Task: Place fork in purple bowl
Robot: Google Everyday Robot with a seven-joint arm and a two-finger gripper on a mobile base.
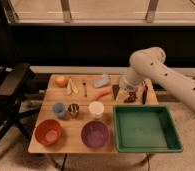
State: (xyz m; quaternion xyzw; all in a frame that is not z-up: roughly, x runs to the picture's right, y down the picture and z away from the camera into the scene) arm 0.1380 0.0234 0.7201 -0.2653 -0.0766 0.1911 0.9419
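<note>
Camera view: carrot (103, 93) between fork (84, 89) and hand (120, 90).

Table (71, 144): pale wood, matt. Purple bowl (95, 134) & orange-red bowl (48, 132): smooth, slight sheen, plastic-looking. Green tray (146, 108): smooth plastic look. Fork (84, 88): thin, dark w/ pale metallic glint. Arm (166, 75): smooth white shell, matt; gripper (123, 90) well above table's back part, just right of carrot (103, 93).
</note>
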